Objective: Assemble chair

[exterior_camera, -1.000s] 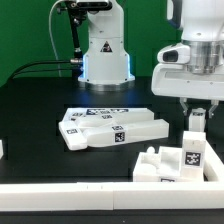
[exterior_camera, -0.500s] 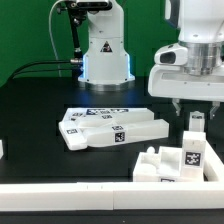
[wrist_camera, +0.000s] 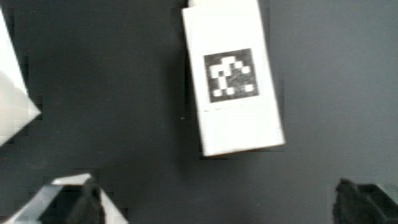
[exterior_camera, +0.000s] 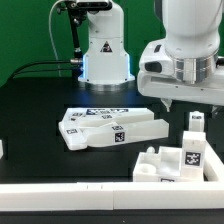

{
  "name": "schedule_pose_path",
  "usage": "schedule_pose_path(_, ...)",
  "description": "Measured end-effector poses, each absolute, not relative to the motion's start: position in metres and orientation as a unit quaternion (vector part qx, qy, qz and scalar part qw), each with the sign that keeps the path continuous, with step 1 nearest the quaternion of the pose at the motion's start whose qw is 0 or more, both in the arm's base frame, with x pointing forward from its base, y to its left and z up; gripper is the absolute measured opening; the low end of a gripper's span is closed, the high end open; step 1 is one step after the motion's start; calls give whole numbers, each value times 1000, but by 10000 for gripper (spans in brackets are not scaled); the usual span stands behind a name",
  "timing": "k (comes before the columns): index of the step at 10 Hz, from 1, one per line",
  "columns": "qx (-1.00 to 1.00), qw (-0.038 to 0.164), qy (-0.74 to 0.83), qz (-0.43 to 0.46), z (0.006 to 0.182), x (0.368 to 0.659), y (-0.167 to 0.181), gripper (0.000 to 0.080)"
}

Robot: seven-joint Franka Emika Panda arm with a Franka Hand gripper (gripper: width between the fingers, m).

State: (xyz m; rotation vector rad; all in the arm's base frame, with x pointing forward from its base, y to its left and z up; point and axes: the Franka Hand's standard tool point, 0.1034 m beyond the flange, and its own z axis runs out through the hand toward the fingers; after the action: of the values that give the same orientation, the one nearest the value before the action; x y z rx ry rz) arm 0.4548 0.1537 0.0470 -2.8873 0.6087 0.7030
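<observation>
The chair is in loose white parts on the black table, in two groups. One pile of long flat pieces with square tags lies mid-table. They overlap, so it is hard to tell where one piece ends and the next begins. The second group sits towards the exterior view's right, close to the white front rail. It is a blocky cluster with a tagged block standing on it and a small post behind, and its far edge is cut off by the frame.

In the wrist view one long bar with a tag lies flat on the table, its upper end out of frame. It is the small post behind the blocky cluster in the exterior view. A second white piece is only a sliver at that picture's edge.

The gripper shows in the wrist view as two dark fingertips standing far apart with only bare table between them, clear of the bar. In the exterior view the large blurred wrist fills the upper corner on that view's right, above the blocky cluster, and the fingertips show just below it.

Just behind the pile, the marker board is mostly covered, and only a strip of tags shows. The arm's base stands at the back before a green wall. A small white object is cut off at the exterior view's left edge.
</observation>
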Motion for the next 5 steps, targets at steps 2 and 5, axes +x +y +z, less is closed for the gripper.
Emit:
schedule_pose_path(2, -951, 70, 163, 255, 46, 458, 158, 648)
schedule_pose_path(5, -932, 75, 168, 312, 41, 458, 147, 648)
